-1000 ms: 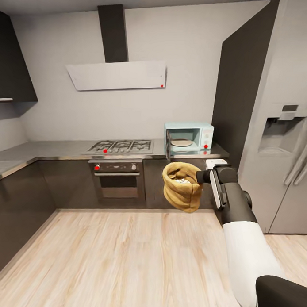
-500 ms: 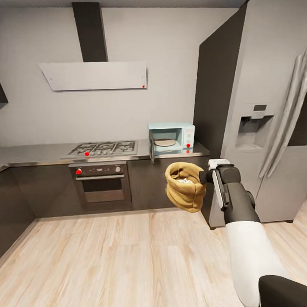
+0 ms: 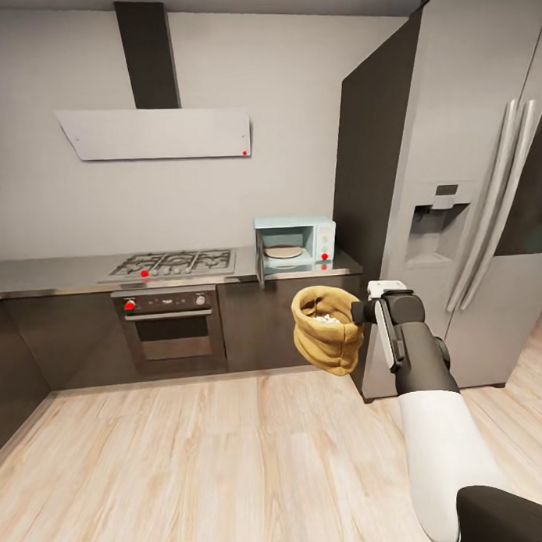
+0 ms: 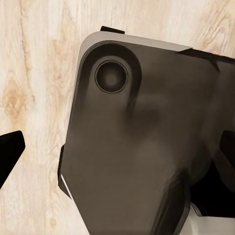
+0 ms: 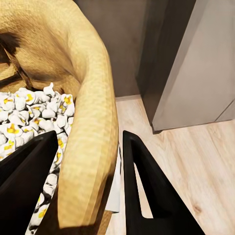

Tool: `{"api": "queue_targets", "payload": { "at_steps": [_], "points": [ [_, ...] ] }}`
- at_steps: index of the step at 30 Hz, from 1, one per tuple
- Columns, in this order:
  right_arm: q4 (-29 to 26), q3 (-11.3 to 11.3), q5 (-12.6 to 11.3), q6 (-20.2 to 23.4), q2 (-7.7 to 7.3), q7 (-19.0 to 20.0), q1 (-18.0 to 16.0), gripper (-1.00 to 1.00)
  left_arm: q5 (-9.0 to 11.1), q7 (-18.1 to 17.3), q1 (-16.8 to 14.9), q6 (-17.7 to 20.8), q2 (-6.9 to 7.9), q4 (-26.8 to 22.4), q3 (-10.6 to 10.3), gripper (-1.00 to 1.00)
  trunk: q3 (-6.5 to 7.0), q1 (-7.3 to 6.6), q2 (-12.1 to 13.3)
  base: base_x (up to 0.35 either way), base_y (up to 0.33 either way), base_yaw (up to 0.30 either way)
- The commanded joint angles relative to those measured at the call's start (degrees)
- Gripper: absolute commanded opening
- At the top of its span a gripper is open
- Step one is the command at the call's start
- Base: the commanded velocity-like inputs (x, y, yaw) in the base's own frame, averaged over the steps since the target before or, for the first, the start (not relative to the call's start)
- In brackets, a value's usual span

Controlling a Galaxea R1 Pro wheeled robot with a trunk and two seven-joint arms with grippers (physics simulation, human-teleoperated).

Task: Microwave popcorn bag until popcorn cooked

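Note:
My right gripper [image 3: 360, 310] is shut on the rolled rim of the popcorn bag [image 3: 326, 331] and holds it upright in the air above the floor, in front of the cabinets. In the right wrist view the two black fingers [image 5: 147, 186] pinch the bag's tan wall [image 5: 83, 98], and white-yellow popcorn [image 5: 34, 117] lies inside. The mint microwave [image 3: 324, 234] stands on the grey countertop [image 3: 52, 272] beyond the bag, its door swung open and a turntable plate inside. In the left wrist view my left gripper [image 4: 117, 156] hangs open over my dark base.
A gas hob [image 3: 173, 263] and a built-in black oven [image 3: 173, 325] lie left of the microwave, under a range hood [image 3: 157, 133]. A tall steel fridge [image 3: 472, 217] stands at the right. Wooden floor [image 3: 192, 461] stretches between me and the cabinets.
The whole head view has shifted: hob and microwave sit further left and the fridge takes more of the right side. The bag stays in my right gripper as before.

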Motion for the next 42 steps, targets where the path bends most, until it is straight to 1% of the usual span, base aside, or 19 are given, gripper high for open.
{"api": "queue_targets", "payload": {
  "at_steps": [1, 8, 11, 42],
  "points": [
    [-0.1, -0.1, 0.4, 0.2, 0.05, 0.3, 0.0, -1.0, 0.3, 0.0, 0.0, -0.1, -0.02, 0.0, 0.1, 1.0, -0.06, 0.0, 0.0, 0.0, 0.0, 0.0],
    [-0.1, -0.1, 0.5, 0.2, 0.08, 0.3, 0.0, -1.0, 0.3, 0.0, 0.0, -0.1, -0.03, 0.0, 0.1, 1.0, -0.06, 0.0, 0.0, 0.005, 0.0, 0.0],
    [-0.1, -0.1, 0.5, 0.2, 0.13, 0.3, 0.0, -1.0, 0.2, -0.4, 0.0, 0.0, -0.02, 0.0, 0.1, 1.0, -0.06, 0.0, 0.0, 0.3, 0.0, 0.0],
    [-0.1, -0.1, 0.5, 0.2, 0.08, 0.4, 0.0, -1.0, 0.2, -0.4, 0.0, 0.0, -0.02, 0.0, 0.1, 1.0, -0.06, 0.0, 0.0, 0.321, 0.0, 0.0]
  ]
}}
